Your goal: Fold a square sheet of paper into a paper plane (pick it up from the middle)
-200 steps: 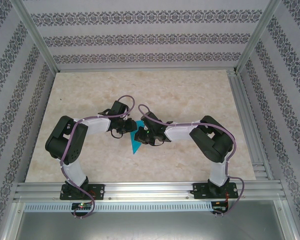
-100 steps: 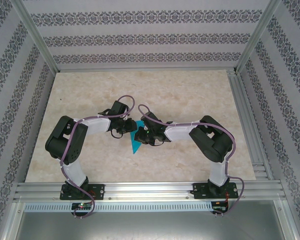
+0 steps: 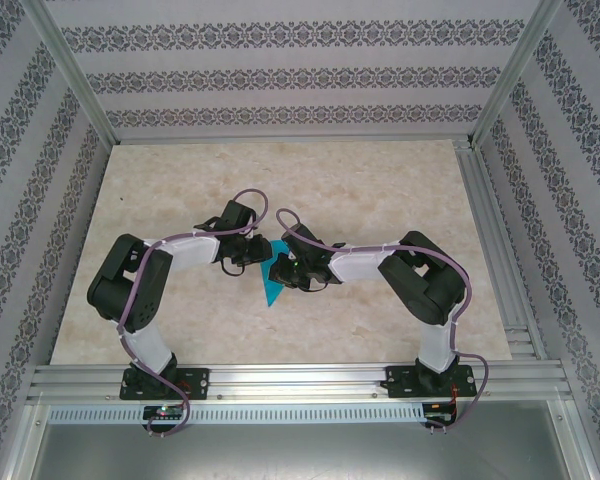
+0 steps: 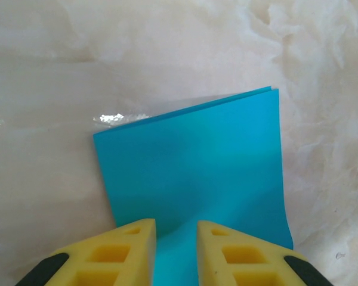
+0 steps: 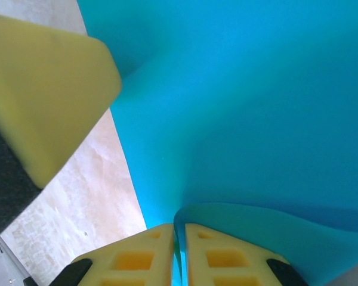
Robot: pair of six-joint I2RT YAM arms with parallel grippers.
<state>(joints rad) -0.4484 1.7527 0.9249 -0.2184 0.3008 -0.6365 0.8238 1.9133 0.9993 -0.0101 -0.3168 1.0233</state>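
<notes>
Paper (image 3: 271,285) was mid-frame on the tabletop (image 3: 380,190), already folded into a pointy layered shape, though I'd guess the wings were left. Right end effector (image 5: 180,253) pinched a curled edge. Left end effector (image 4: 175,250) straddled it, slightly spread; couldn't tell if it was gripping.

table (image 3: 180,190): pale marbled top | walls (image 3: 280,80): patterned, striped | frame (image 3: 300,378): aluminium rails, near edge

One sheet of paper (image 4: 197,167), two grippers (image 4: 176,229) (image 5: 180,232), one table (image 4: 48,89).

The paper plane (image 3: 271,287) lies on the table (image 3: 380,190) between both arms (image 3: 145,290).
</notes>
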